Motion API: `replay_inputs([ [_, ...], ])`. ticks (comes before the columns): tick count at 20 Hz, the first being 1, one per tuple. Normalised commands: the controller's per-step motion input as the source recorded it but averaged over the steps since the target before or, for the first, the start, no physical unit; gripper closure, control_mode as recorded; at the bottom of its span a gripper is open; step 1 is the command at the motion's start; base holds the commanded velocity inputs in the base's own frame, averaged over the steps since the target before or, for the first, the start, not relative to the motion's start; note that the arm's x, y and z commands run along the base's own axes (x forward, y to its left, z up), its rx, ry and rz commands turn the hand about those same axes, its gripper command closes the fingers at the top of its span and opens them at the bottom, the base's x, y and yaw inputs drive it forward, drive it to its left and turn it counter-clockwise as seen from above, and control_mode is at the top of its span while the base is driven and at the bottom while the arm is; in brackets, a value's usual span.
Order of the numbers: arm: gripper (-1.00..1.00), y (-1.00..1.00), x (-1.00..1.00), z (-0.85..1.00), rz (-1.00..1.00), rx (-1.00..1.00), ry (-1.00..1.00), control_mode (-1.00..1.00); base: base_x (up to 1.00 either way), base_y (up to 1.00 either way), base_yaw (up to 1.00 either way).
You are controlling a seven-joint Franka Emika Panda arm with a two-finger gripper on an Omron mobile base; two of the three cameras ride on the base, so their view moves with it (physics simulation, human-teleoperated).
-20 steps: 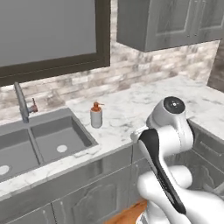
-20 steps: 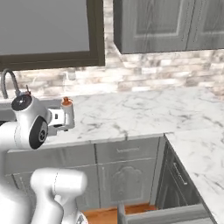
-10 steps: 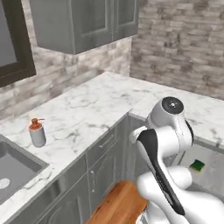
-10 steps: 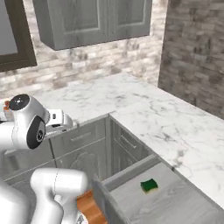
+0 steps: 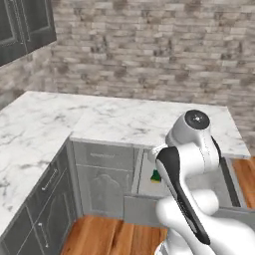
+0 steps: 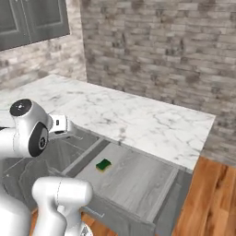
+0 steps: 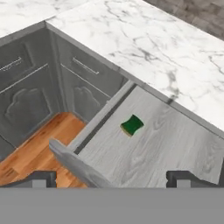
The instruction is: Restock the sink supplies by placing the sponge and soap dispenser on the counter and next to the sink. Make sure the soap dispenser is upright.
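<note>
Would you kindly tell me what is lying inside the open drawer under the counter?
The sponge, green side up, lies alone on the drawer floor near its back left part. The drawer's front end runs out of the hand view.

Open grey drawer [image 7: 175,148] under the marble counter [image 7: 144,48] — sponge [image 7: 131,125] lying flat inside, near its back

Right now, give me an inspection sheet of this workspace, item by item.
Surface: white marble counter with grey veins, running round a corner.
Job's things: sponge lies green side up in the open drawer, near its back left corner, not on the counter.
Clutter: nothing seen.
Hand: hand open, holding nothing, above the drawer's front edge, apart from the sponge.
Cables: nothing seen.
Surroundings: grey cabinet fronts, brick wall, wood floor.
</note>
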Motion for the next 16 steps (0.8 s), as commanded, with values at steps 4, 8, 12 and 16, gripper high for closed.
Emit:
replay_inputs([
  [4,-1.0,0.0,0.0,0.0,0.0,0.0,0.0,1.0,-0.04,-0.05,-0.64],
  [8,-1.0,0.0,0.0,0.0,0.0,0.0,0.0,1.0,0.0,0.1,-0.49],
  [12,-1.0,0.0,0.0,0.0,0.0,0.0,0.0,1.0,0.0,0.18,-0.4],
  [16,-1.0,0.0,0.0,0.0,0.0,0.0,0.0,1.0,0.0,0.31,-0.33],
])
